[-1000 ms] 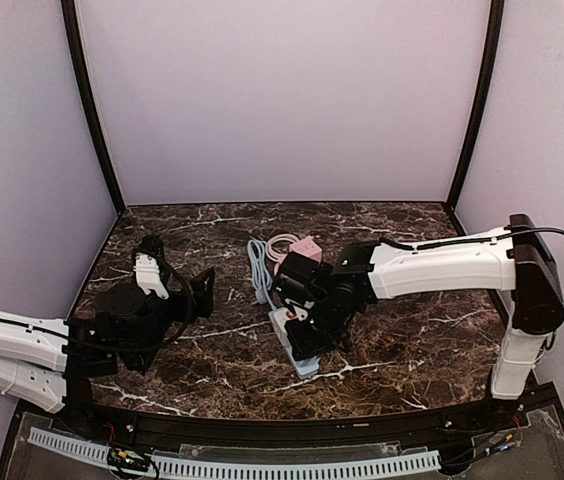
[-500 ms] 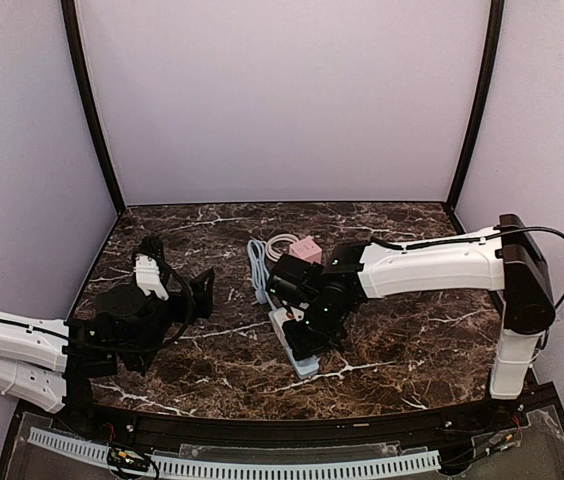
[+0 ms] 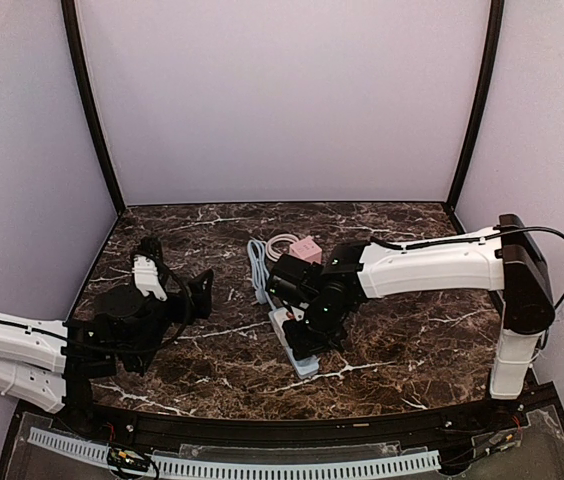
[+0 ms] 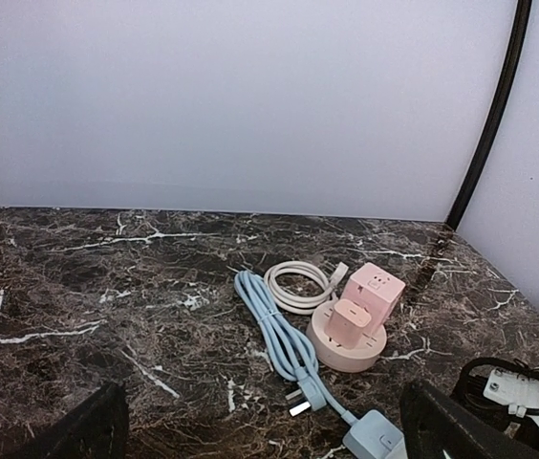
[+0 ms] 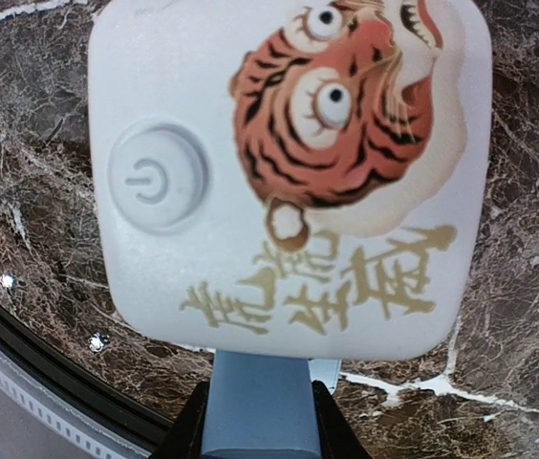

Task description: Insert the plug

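The left wrist view shows you the plug [image 4: 300,395]. It lies on the bench [image 4: 78,287], near the pink socket [image 4: 351,330]. The left jaws stand wide apart and empty. In the right wrist view, the right jaws pinch a blue-grey block [image 5: 260,411] at the edge of the tiger-printed strip [image 5: 289,172].

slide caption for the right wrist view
White tiger-print power strip with power button, blue piece in the right gripper

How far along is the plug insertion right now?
Nothing looks done: the light-blue cable plug lies loose on the dark marble table, unplugged. In hand: the right arm's fingers flank the light-blue end of the white tiger-print power strip. The left arm's fingers are open, holding nothing. Left: grasp and insert the plug.
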You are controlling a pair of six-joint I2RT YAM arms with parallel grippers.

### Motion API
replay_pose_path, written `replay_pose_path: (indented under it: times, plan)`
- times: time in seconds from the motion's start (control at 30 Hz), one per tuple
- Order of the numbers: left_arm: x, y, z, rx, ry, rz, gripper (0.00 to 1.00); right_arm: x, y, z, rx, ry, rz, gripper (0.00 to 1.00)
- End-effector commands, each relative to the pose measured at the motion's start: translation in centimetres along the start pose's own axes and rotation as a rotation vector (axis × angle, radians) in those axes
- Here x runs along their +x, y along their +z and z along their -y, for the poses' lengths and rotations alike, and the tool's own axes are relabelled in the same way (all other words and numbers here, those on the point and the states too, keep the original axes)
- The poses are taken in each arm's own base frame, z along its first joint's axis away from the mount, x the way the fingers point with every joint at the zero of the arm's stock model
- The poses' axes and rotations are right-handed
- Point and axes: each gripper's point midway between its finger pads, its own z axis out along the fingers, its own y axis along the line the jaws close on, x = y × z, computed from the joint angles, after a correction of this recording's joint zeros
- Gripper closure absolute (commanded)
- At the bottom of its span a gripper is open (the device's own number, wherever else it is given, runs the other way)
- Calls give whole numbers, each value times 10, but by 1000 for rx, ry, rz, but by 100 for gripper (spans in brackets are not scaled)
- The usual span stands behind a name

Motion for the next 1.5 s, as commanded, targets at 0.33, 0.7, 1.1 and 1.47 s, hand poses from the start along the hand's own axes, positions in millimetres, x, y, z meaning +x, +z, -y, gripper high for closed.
replay_pose_path:
  times: [0.33, 0.7, 1.1, 1.47]
  plan:
    - [0, -2, -7, -10, -17, 10, 1, 21, 5, 9, 32, 6, -78, 100]
    - [2, -2, -7, -7, -21, 10, 1, 29, -1, 13, 32, 12, -96, 100]
    - [2, -2, -7, -6, -20, 9, 1, 27, 1, 11, 32, 6, -92, 100]
    - [2, -2, -8, -12, -10, 13, 1, 28, 22, 22, 116, 7, -103, 100]
